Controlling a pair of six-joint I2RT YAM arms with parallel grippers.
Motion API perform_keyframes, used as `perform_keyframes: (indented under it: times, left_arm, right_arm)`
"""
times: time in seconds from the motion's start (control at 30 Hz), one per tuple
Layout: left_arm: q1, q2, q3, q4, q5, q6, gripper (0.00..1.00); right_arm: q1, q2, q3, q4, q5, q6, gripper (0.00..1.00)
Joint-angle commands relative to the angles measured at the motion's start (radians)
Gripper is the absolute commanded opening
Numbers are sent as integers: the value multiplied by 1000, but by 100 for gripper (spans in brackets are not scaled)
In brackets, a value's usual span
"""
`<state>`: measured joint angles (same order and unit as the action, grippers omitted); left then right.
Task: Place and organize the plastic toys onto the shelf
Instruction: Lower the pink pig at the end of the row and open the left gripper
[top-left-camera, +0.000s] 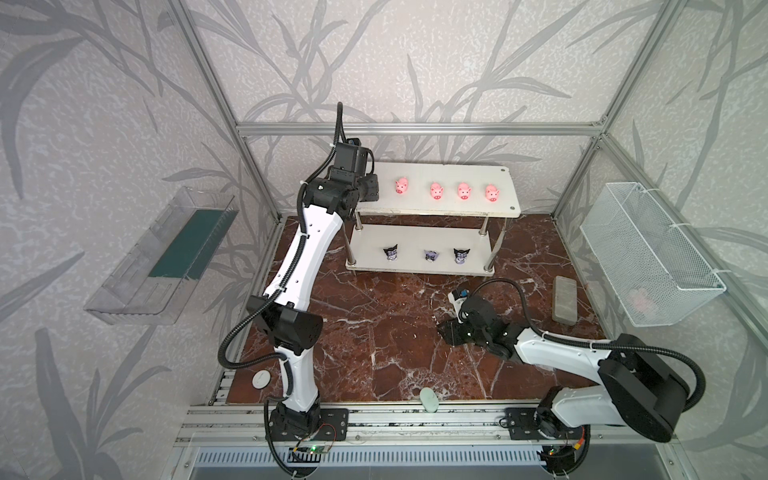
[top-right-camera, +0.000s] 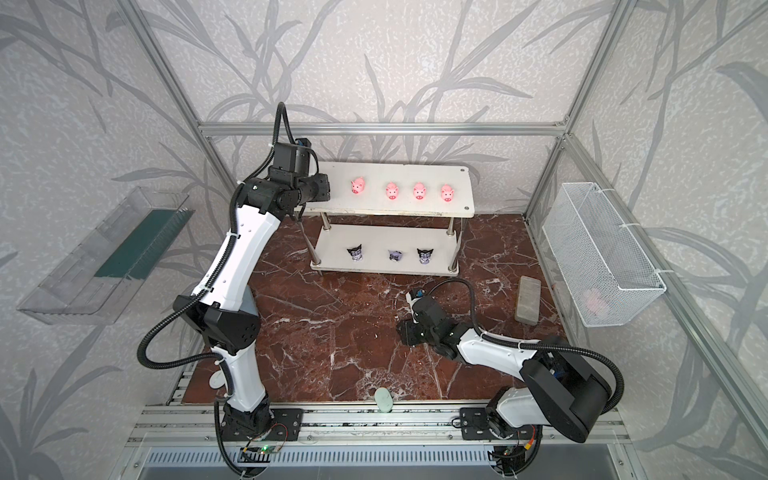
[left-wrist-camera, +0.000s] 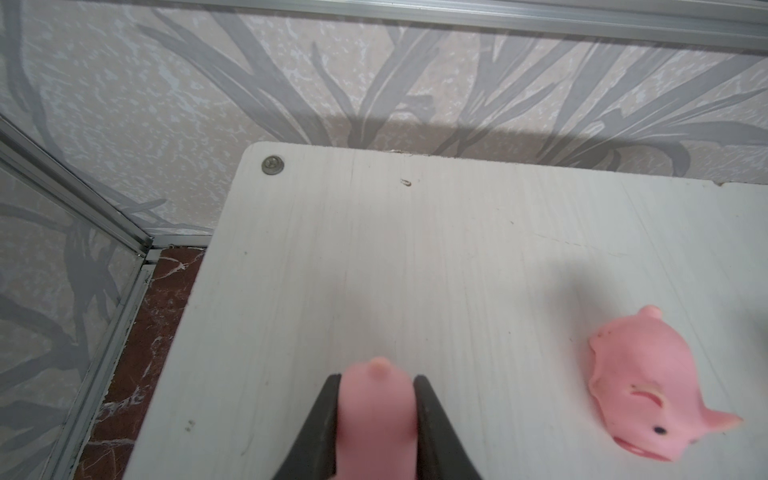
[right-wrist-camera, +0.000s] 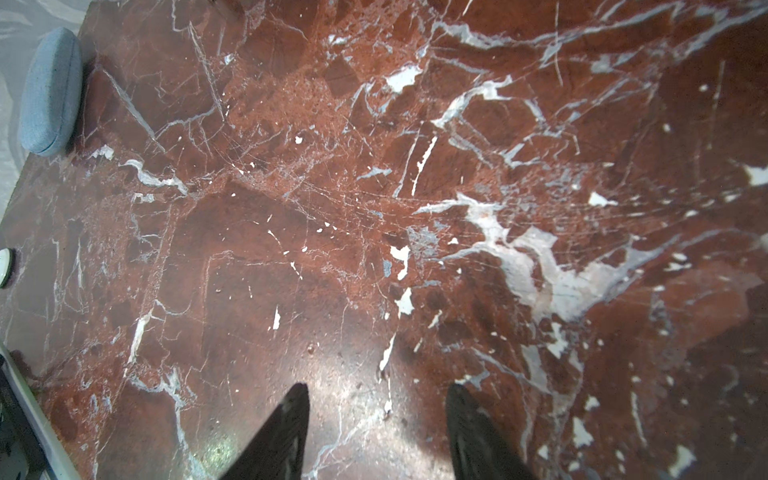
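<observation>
In the left wrist view, a pig (left-wrist-camera: 374, 415) is being pinched by the left gripper (left-wrist-camera: 377, 380) over the shelf's (left-wrist-camera: 415, 249) top board. In the right wrist view, the right gripper (right-wrist-camera: 378, 392) is being held half spread, empty. In both top views, four pigs (top-left-camera: 436, 191) are being carried by that board, three dark figurines (top-left-camera: 431, 254) by the lower; something pink (top-left-camera: 640, 300), blurred, is being kept in the basket (top-left-camera: 623, 232).

A robot lab cell: aluminium frame (top-left-camera: 415, 129) around leaf-patterned wall panels (top-left-camera: 457, 54) and a mounting rail (top-left-camera: 424, 417).
</observation>
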<state>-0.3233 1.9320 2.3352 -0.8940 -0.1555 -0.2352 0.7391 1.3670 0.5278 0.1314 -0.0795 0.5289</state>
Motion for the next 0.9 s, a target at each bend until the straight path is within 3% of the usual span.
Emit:
perform_keyframes:
  times: [0.0,0.87]
  left_arm:
    - [12,11,24,-6,-3,20,27]
    - [29,86,98,6,59,-11,35]
  right_arm:
    - [-3,10,-2,25,7,8,54]
    - [-6,39,-6,42,1,15,54]
